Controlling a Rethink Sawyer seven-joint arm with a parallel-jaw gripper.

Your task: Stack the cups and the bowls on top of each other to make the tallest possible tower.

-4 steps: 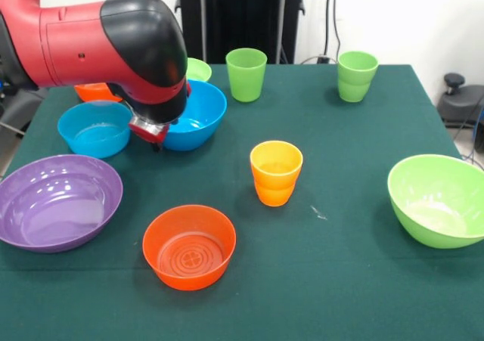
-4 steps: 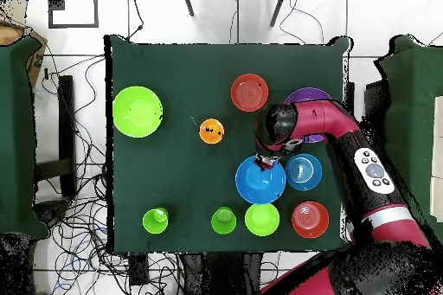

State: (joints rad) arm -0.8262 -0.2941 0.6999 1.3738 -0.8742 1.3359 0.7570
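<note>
Bowls all single, no tower yet; gripper (image 1: pixel 155 133) at blue bowl (image 1: pixel 198 114) rim, jaw state unclear. Pinch rim squarely, lift straight.

— What does the arm (image 1: pixel 113 42) hide?
— Part of the blue bowl (image 1: pixel 198 118), most of the orange bowl (image 1: pixel 97 91) and small lime bowl (image 1: pixel 198 69) near the counter's far edge.
— And the gripper (image 1: pixel 151 133)?
— Its grasp is unreadable. The big lime bowl (image 1: pixel 439 199) is cut off.
</note>
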